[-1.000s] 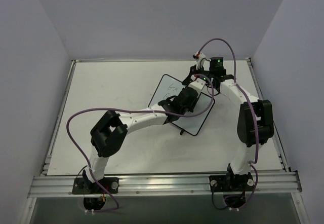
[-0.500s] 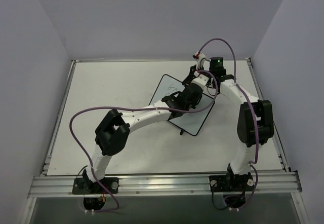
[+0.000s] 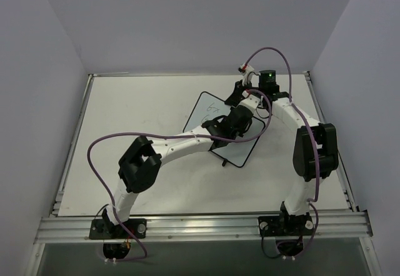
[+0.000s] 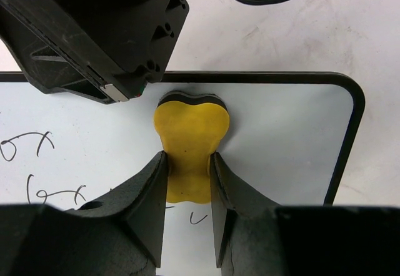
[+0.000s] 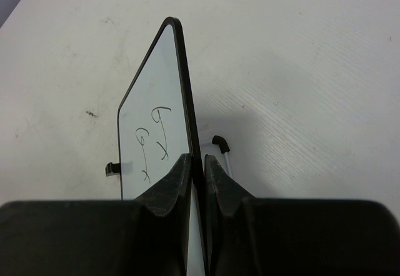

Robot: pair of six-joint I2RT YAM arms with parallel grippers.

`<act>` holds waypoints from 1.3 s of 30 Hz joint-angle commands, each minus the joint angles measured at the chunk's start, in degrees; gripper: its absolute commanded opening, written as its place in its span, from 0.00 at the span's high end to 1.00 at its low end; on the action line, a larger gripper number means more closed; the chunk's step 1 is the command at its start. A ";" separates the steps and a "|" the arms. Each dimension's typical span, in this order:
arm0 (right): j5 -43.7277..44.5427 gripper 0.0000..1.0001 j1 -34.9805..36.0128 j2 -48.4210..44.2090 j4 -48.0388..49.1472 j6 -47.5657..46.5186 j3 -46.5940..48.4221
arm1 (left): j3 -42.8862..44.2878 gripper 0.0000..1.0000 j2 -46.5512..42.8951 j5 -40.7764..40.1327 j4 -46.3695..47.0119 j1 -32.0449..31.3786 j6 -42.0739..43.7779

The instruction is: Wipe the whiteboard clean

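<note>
Clamping yellow eraser (image 4: 190,126), left tool (image 4: 188,160) shifted farther across whiteboard (image 4: 281,138), right tool (image 5: 197,162) clamped on its rim.

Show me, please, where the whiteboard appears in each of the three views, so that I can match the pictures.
Top external: the whiteboard is a skewed rectangle just right of centre, partly under both arms.
Left wrist: it fills the lower two thirds, behind the yellow eraser.
Right wrist: it shows nearly edge-on at centre, its rim pinched by the right gripper.
Shared landmark: the handwritten marks.
</note>
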 commanded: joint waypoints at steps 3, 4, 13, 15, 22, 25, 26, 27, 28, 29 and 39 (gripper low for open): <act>-3.01 1.00 2.44 -2.60 -3.12 1.21 0.50 | -1.24 0.98 0.65 4.09 -1.94 -3.76 4.92; -3.01 1.00 2.44 -2.60 -3.29 1.21 0.59 | -1.68 0.98 0.30 3.92 -1.59 -3.67 3.88; -3.01 1.00 2.44 -2.69 -3.12 1.38 0.50 | -3.44 0.98 -0.14 2.07 -0.09 -4.02 2.55; -3.01 1.00 2.44 -2.69 -3.12 1.30 0.50 | -3.70 0.98 -0.23 2.07 -0.35 -4.11 2.64; -2.92 1.00 2.44 -2.95 -3.03 1.39 0.33 | -3.97 0.98 -0.32 1.54 -0.71 -4.81 2.55; -2.83 1.00 2.44 -2.95 -2.94 1.47 0.42 | -3.53 0.98 -0.15 1.54 -1.23 -4.90 2.55; -2.83 1.00 2.44 -3.04 -3.03 1.47 0.33 | -2.57 0.98 0.03 1.28 -1.67 -4.81 2.55; -2.92 1.00 2.53 -3.04 -2.94 1.47 0.33 | -1.95 0.98 0.29 1.10 -2.72 -4.81 2.37; -2.83 1.00 2.44 -3.12 -3.03 1.47 0.33 | -1.25 0.98 0.90 0.75 -3.25 -4.81 2.29; -2.92 1.00 2.53 -3.21 -3.03 1.47 0.33 | -0.55 0.98 1.26 0.23 -4.04 -4.64 2.11; -2.66 1.00 2.44 -3.74 -3.20 1.38 0.06 | 4.47 0.98 3.20 -1.45 -12.31 -0.07 -1.67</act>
